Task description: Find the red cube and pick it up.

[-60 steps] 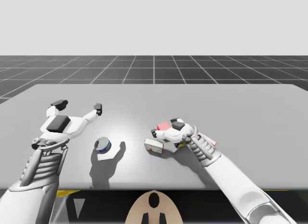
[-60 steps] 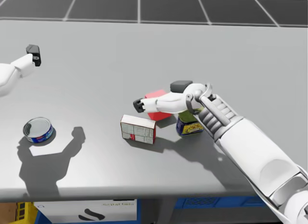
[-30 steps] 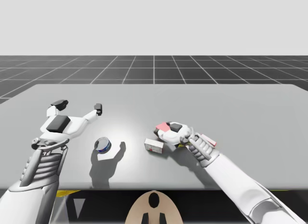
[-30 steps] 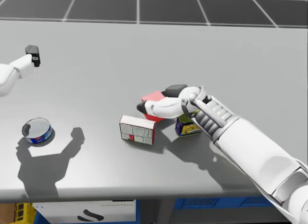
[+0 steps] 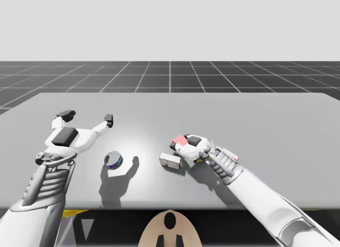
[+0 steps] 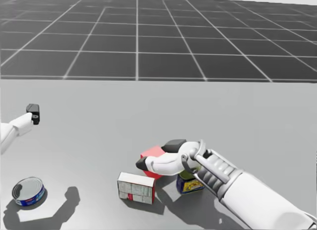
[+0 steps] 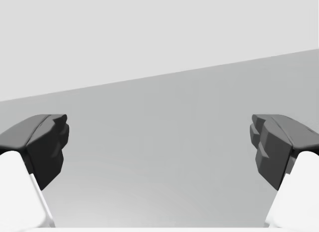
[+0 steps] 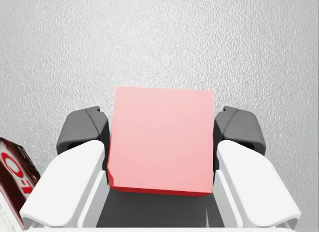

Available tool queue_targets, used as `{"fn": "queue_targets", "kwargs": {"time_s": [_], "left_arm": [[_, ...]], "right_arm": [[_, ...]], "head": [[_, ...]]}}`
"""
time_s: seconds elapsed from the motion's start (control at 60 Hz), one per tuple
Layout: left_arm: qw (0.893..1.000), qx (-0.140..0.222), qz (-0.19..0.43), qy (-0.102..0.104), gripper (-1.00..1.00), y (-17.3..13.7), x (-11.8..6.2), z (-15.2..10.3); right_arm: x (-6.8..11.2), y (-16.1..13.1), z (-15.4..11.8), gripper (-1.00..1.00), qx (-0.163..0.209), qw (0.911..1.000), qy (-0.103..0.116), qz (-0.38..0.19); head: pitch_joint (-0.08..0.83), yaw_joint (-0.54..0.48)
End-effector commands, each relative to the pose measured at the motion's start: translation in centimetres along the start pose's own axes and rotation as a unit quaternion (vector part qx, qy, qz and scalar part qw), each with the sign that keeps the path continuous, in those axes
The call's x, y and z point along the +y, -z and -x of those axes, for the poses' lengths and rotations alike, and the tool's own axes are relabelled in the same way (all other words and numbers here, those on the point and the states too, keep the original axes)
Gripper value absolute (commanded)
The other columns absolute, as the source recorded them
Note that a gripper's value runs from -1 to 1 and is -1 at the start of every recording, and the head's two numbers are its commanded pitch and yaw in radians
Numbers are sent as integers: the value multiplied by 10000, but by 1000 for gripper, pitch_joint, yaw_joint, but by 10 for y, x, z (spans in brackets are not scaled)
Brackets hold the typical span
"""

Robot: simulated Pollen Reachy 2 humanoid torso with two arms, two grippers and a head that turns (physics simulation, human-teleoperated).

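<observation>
Left end effector: spread wide, parked over the tabletop at frame left, clear of the work.
Blue tin: left of centre, untouched.
White box: crowding the cube.
Red cube: frame centre.
Right end effector: pinching the red cube on opposite faces, looks set to lift!

Bright, even light is falling from above on the table. My left arm is casting a dark, clean-edged shadow just beside the round tin. A paler patch of glare is lying on the table beyond the tin. The red cube is looking washed-out pink on top.
</observation>
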Motion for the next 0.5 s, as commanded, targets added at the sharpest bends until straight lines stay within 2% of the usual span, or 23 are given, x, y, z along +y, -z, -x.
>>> {"fn": "queue_targets", "kwargs": {"time_s": [0.017, 0.183, 0.333, 0.5], "left_arm": [[10000, 3, -3, 4, -1000, 0, -1, 0], [10000, 4, -16, 3, -1000, -1, -1, 0], [10000, 4, -29, -9, -1000, -1, 0, 0], [10000, 3, -43, -16, -1000, 0, 1, 0]], "right_arm": [[-3, 4, 18, 1000, 1413, 9828, 48, 1190], [-7, -12, -1, 1000, 1148, 9860, 83, 1203], [-12, -43, -38, 1000, 686, 9903, 121, 1202], [-14, -76, -75, 1000, 210, 9913, 62, 1297]], "head": [[363, -102], [321, -102], [311, -111], [304, -117]]}}
